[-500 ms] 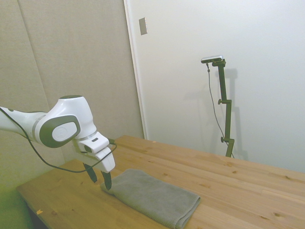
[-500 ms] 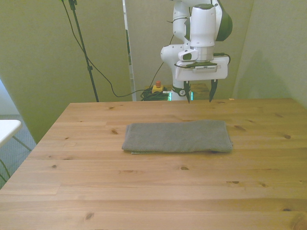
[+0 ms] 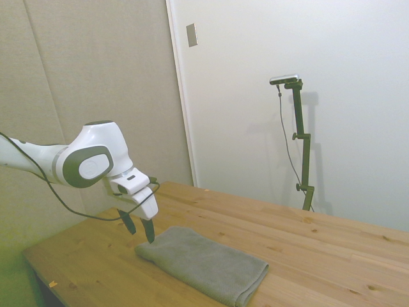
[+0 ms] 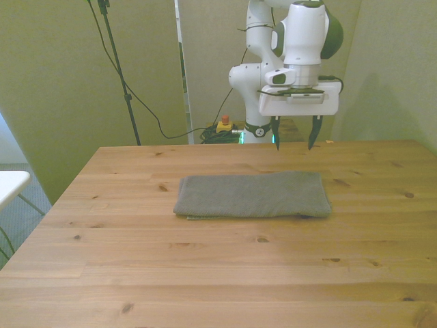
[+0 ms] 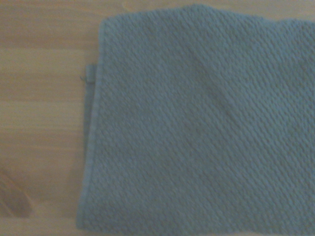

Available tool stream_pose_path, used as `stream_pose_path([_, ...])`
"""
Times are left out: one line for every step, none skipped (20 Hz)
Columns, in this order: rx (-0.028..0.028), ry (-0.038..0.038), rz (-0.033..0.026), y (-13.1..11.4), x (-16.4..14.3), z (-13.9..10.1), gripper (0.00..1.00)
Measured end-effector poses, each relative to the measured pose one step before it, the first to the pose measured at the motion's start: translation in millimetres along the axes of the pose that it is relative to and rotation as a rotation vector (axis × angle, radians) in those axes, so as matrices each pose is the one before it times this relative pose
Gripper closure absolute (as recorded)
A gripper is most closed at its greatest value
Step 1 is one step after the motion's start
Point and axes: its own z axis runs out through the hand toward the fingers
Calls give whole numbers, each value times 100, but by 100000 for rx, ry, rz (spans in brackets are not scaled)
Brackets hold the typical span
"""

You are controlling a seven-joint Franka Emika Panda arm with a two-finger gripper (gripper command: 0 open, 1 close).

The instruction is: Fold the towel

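The grey-olive towel (image 4: 252, 195) lies flat on the wooden table (image 4: 218, 273) as a long folded band, thick and doubled along its edges. In the side view the towel (image 3: 204, 263) runs from the arm's side toward the picture's lower right. My gripper (image 4: 295, 137) hangs open in the air above and behind the towel's end at the front view's right, with nothing between its fingers. From the side, the gripper (image 3: 140, 228) hovers just over the towel's near-left corner. The wrist view is filled with the towel's woven surface (image 5: 197, 132) and one edge against bare wood.
Bare wood surrounds the towel on all sides. A white surface's corner (image 4: 10, 183) shows beside the table at the front view's left. Walls (image 3: 268, 96) stand close behind the table.
The gripper has shifted toward the front view's right and a little toward the towel's end. It stays open. The towel has not moved.
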Motion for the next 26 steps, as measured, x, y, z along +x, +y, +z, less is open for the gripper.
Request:
stream_pose_path([-1293, 1444, 1013, -1357, -84, 350, 0])
stream_pose_path([-1314, 1374, 1262, -1349, -75, 393, 0])
stream_pose_path([-1330, 1682, 1630, -1445, -180, 402, 0])
stream_pose_path([-1867, 2177, 1753, -1432, -291, 452, 0])
stream_pose_path([-2514, 2392, 1448, -1310, -326, 452, 0])
stream_pose_path([-3141, 2060, 1316, -1283, -520, 437, 0])
stream_pose_path([-2972, 1901, 967, -1243, -676, 433, 0])
stream_pose_path([-2507, 1744, 549, -1267, -764, 392, 0])
stream_pose_path([-1945, 1298, 61, -1224, -801, 355, 0])
stream_pose_path([-1756, 1259, 51, -1192, -842, 324, 0])
stream_pose_path([-1667, 1511, 318, -1119, -737, 241, 0])
stream_pose_path([-1540, 1343, 27, -1081, -686, 249, 0])
stream_pose_path([-1608, 965, -230, -979, -740, 296, 0])
stream_pose_path([-1777, 1507, -304, -780, -644, 381, 0])
stream_pose_path([-1883, 1718, -215, -562, -608, 438, 0])
stream_pose_path([-1922, 1732, -140, -419, -520, 454, 0])
stream_pose_path([-1611, 1207, -188, -256, -442, 436, 0])
stream_pose_path([-815, 1238, 10, -205, -62, 33, 0])
stream_pose_path([-1263, 1200, -86, 40, 48, 29, 0])
stream_pose_path([-1202, 790, 53, 102, 110, 219, 0])
stream_pose_path([-1350, 617, 168, 173, 249, 237, 0])
stream_pose_path([-1788, 662, 195, 226, 272, 341, 0])
stream_pose_path([-1508, 384, 409, 215, 329, 327, 0])
stream_pose_path([-2134, 648, 466, 309, 426, 474, 0])
stream_pose_path([-1635, 932, 400, 264, 472, 465, 0])
stream_pose_path([-1120, 577, 459, 253, 450, 467, 0])
